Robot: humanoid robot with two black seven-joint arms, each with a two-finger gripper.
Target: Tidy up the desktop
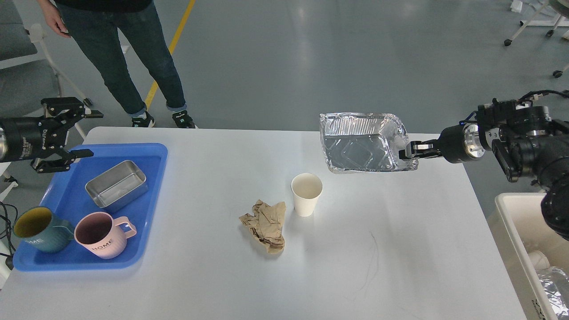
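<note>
The white counter (311, 266) fills the view beneath a blue tray (153, 153), a foil tray (360, 142) raised in the clamped right tool (406, 152), apparently bound for the bin (506, 222), and the left tool (73, 133), fingers apart, empty.

Person (120, 53) beyond the desktop (284, 249) cut off above the waist, white bin (529, 253) right of the desktop cropped at the frame edge, desktop's near edge out of frame.

Left gripper (82, 133) agape, right gripper (405, 152) clamped
</note>
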